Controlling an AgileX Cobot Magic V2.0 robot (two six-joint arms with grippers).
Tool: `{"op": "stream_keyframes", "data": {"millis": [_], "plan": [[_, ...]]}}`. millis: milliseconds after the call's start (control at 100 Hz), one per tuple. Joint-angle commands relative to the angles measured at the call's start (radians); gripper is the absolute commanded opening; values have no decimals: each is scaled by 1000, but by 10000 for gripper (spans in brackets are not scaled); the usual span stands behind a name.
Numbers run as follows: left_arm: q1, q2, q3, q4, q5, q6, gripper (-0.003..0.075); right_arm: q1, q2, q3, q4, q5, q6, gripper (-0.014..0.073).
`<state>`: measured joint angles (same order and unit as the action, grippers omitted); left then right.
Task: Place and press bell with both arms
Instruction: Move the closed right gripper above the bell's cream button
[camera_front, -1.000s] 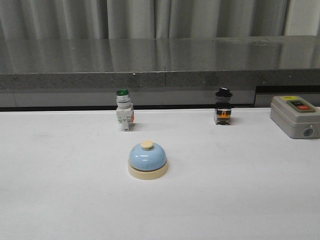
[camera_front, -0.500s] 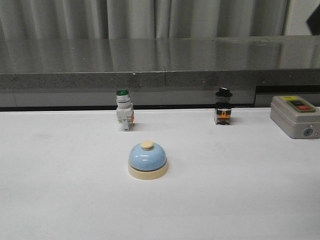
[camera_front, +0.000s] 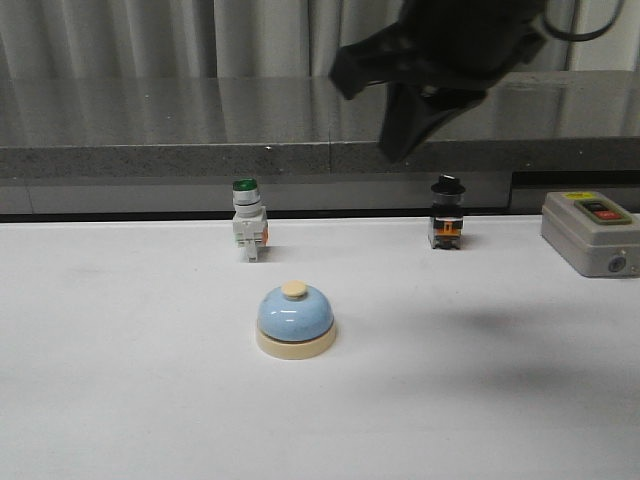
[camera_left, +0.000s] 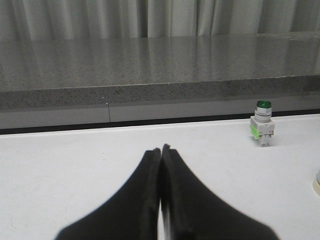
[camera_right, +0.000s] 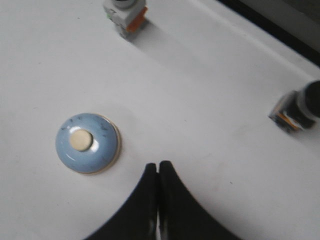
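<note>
Bell (camera_right: 88, 142) sits beside closed right gripper (camera_right: 158, 166), seemingly well below.

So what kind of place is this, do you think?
Probably a robot test bench: a white table holding a bell, loose push-button switches and a grey control box, curtain behind.

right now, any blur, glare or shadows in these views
Front view: the right arm is motion-blurred high over the table, casting a soft shadow to the right of the bell, whose dome carries a small highlight. Left wrist view: the shut left gripper is soft and out of focus. Right wrist view: the black switch is blurred, the bell sharp.
</note>
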<state>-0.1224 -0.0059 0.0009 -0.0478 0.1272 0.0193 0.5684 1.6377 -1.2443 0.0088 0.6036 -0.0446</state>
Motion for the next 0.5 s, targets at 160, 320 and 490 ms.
{"op": "stream_keyframes", "data": {"millis": [160, 320, 490], "plan": [[3, -34, 18, -8, -80, -6, -19, 79, 178, -255, 4, 126, -11, -68], [3, -34, 18, -8, -80, -6, -19, 108, 273, -350, 23, 222, -11, -68], [3, -34, 18, -8, -80, -6, -19, 112, 333, -376, 38, 267, -11, -68]]}}
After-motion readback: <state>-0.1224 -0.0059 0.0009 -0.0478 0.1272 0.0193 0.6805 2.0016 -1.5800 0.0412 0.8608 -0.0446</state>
